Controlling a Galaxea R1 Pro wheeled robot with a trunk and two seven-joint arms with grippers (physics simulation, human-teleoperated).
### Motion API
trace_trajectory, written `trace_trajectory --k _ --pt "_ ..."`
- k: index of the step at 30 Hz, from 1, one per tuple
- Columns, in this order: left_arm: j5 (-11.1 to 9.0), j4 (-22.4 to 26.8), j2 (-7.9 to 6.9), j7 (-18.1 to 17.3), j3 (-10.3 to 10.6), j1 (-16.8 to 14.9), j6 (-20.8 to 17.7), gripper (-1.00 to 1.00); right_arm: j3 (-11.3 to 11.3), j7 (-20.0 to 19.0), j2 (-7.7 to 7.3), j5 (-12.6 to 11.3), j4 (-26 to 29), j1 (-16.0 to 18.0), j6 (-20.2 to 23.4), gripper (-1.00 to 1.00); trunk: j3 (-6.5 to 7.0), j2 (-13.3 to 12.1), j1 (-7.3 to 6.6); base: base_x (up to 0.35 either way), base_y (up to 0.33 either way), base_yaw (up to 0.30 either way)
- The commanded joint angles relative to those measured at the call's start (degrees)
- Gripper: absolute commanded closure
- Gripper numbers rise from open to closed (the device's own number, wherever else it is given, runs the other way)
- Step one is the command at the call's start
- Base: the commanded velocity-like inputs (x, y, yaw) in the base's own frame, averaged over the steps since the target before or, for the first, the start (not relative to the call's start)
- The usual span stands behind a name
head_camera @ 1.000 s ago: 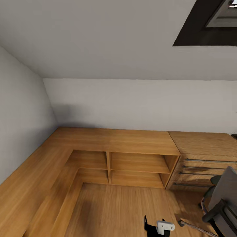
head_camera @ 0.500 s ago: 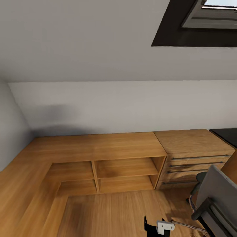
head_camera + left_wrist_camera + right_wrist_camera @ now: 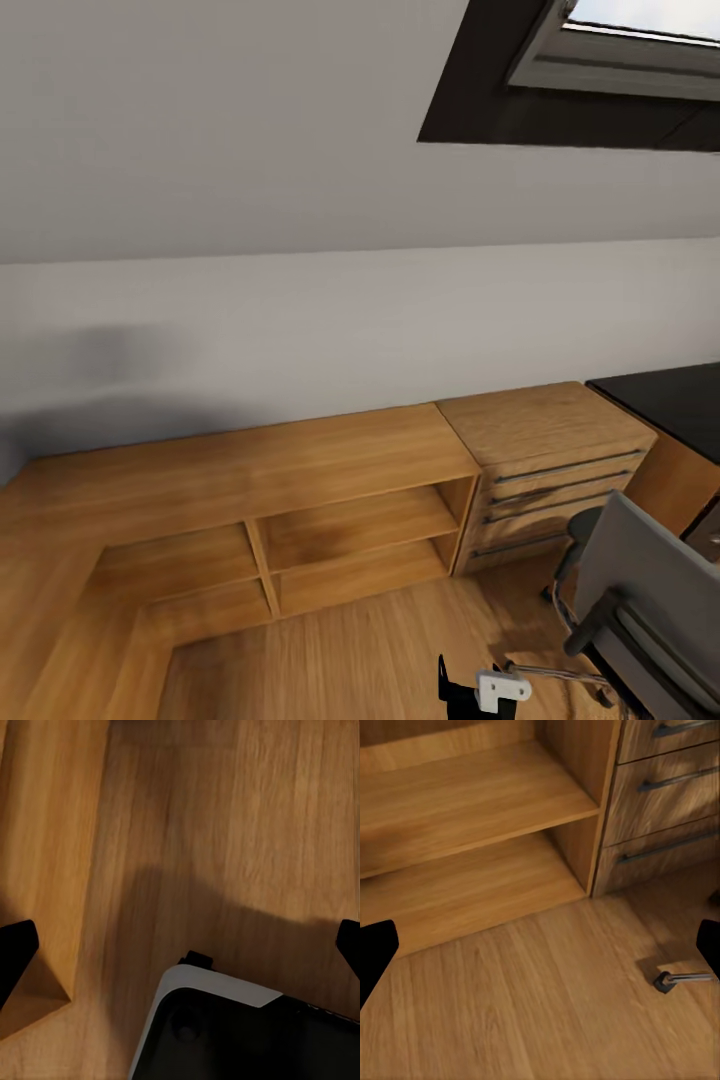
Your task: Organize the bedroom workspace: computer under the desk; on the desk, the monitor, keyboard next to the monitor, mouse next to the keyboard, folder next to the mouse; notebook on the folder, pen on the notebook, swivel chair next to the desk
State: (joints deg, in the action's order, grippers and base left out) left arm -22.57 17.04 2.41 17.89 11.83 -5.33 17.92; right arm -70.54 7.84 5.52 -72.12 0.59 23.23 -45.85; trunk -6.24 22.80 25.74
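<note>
Your target sits at the lower right of the head frame: the grey padded swivel chair with black armrests (image 3: pixel 650 590), its back turned to you, and behind it, at the right edge, a corner of the glossy black desk top (image 3: pixel 670 398). Both lie to your right, so your right arm is nearer. In the right wrist view one chrome chair leg with its castor (image 3: pixel 681 979) rests on the wooden floor (image 3: pixel 547 1005) near the light wooden drawer cabinet (image 3: pixel 660 787). Both grippers' fingertips stand wide apart, holding nothing. The folder is out of sight.
</note>
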Motion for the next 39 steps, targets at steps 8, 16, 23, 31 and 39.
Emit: trace_trajectory --k 8,16,23,31,39 --pt "-0.37 0.01 -0.03 0.4 0.48 -0.03 0.31 -1.0 -0.48 0.6 0.01 0.04 0.03 0.05 -0.03 -1.0 0.05 0.12 0.04 0.014 0.037 -0.299" --pt "-0.37 0.01 -0.03 0.4 0.48 -0.03 0.35 -1.0 -0.47 0.6 0.01 0.04 0.03 0.06 -0.03 -1.0 0.23 0.12 0.04 0.002 0.005 -0.299" --pt "-0.36 0.01 -0.03 0.4 0.48 -0.03 0.36 -1.0 -0.48 0.6 0.01 0.04 0.03 0.05 -0.03 -1.0 0.38 0.12 0.04 0.0 0.001 -0.299" --pt "-0.37 0.01 -0.03 0.4 0.48 -0.03 0.36 -1.0 -0.54 0.6 0.01 0.04 0.03 0.03 -0.03 -1.0 0.56 0.12 0.04 0.0 0.0 -0.3" --pt "-0.37 0.01 -0.03 0.4 0.48 -0.03 0.36 -1.0 -0.53 0.78 0.21 -0.07 0.04 0.05 0.01 -1.0 0.67 0.12 0.04 0.0 0.0 -0.193"
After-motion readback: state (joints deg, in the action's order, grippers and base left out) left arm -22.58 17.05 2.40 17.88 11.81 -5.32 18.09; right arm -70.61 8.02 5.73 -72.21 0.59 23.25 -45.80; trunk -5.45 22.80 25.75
